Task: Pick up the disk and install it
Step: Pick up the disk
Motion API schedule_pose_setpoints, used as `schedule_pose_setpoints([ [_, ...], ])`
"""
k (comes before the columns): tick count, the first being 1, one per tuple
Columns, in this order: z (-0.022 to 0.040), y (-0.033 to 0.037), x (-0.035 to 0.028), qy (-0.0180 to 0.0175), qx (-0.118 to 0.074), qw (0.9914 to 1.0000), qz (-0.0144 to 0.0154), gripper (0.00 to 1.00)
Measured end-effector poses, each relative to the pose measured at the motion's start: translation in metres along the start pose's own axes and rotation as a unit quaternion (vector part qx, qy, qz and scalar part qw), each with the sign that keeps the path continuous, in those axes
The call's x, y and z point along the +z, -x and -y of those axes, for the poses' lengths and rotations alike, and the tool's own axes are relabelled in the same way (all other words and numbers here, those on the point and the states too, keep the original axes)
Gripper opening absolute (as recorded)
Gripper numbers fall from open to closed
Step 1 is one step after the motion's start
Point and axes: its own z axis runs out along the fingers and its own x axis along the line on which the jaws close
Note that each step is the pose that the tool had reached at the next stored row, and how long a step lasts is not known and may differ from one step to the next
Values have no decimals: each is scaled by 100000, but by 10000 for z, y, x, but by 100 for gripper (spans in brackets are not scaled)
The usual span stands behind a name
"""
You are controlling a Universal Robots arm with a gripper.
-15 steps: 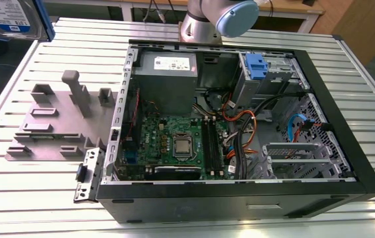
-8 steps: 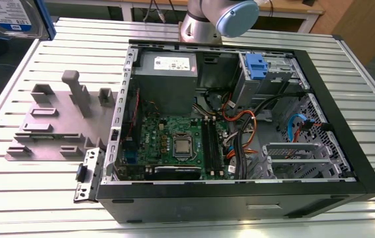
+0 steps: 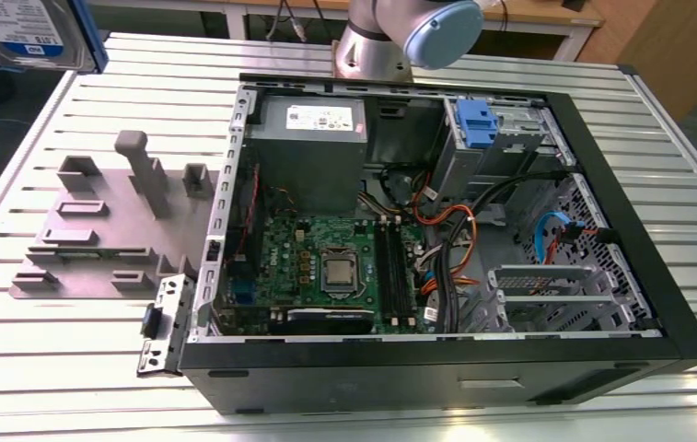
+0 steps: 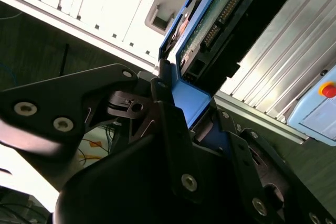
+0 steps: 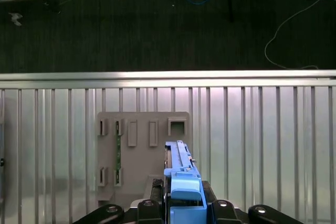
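Disk (image 3: 27, 32) is off the table, up at the top corner on the exterior view's left, label side facing that camera, well apart from the open PC case (image 3: 679, 304). Gripper (image 4: 191, 114) is clamped on it: black fingers (image 4: 167, 109) pinch the blue bracket from both sides. The second wrist view shows the drive's green circuit-board side and its connector edge pointing away from the fingers. In the first wrist view the disk (image 5: 180, 174) sits edge-on between the jaws, blue bracket nearest the camera, hanging over the grey fixture plate (image 5: 142, 148) on the slatted aluminium table (image 5: 262, 145).

Case lies on its side on the table (image 3: 53, 368), side panel off. Inside it are the motherboard (image 3: 323, 267), the grey power supply box (image 3: 311, 138) at the far end, and a blue latch piece (image 3: 477, 124) at the drive bay. Fixture plate (image 3: 90, 239) lies just beside the case on the exterior view's left. Arm base (image 3: 410, 37) stands behind the case.
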Motion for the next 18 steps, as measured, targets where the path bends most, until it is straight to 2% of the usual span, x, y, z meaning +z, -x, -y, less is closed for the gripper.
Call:
schedule_pose_setpoints([
  [2,65,-82,1,1,0,100000,0,36],
  [13,77,-98,1,2,1,100000,0,36],
  [14,113,-142,2,1,2,100000,-2,36],
  [15,114,-144,2,1,1,100000,0,36],
  [17,181,-229,3,2,2,100000,-1,36],
  [18,182,-230,3,2,1,100000,1,36],
])
